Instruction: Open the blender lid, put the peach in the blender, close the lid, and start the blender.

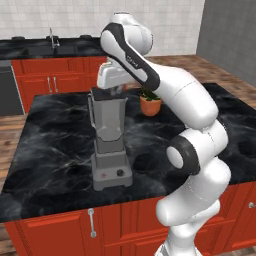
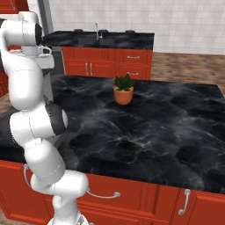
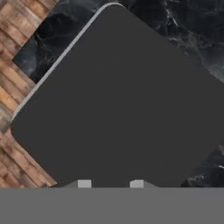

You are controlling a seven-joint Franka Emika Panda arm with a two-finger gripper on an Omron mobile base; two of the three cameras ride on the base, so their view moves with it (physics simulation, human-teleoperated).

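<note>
The blender (image 1: 108,145) stands upright on the black marble island (image 1: 45,150), with its knob and red button facing the near edge. My gripper (image 1: 111,90) comes down from above onto the top of the jar. It is open at the blender lid (image 1: 107,93), which sits flat on the rim. In the hand view the dark grey blender lid (image 3: 118,100) spreads wide just beyond my gripper (image 3: 110,183), whose fingertips (image 3: 84,183) rest at its near edge. The peach is out of view.
A terracotta pot with a green plant (image 1: 150,105) stands on the island to the right of the blender; the same pot (image 2: 123,94) shows in the right base view. Red cabinets and a back counter with a faucet (image 1: 51,37) lie beyond. Wood floor surrounds the island.
</note>
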